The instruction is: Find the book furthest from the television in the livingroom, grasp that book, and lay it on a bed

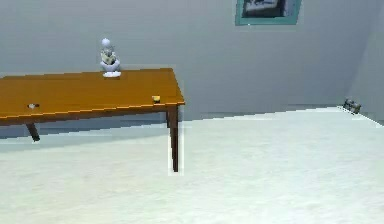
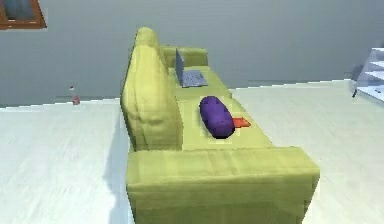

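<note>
Wall ahead: grey, 1 framed picture [image 1: 268, 10].
Table [image 1: 90, 92], forward view: 1 white bust [image 1: 109, 58] near back edge.
Sofa [image 2: 150, 100], arm side view: laptop [image 2: 190, 70], purple cushion [image 2: 215, 115], red thing [image 2: 240, 123] just beside it; whether a book, we cannot tell.
Claw: state we cannot tell.

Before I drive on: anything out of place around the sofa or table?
Nothing spilled or damaged. An open laptop sits on the sofa seat, and a small reddish thing stands on the floor by the wall. The table looks tidy.
</note>
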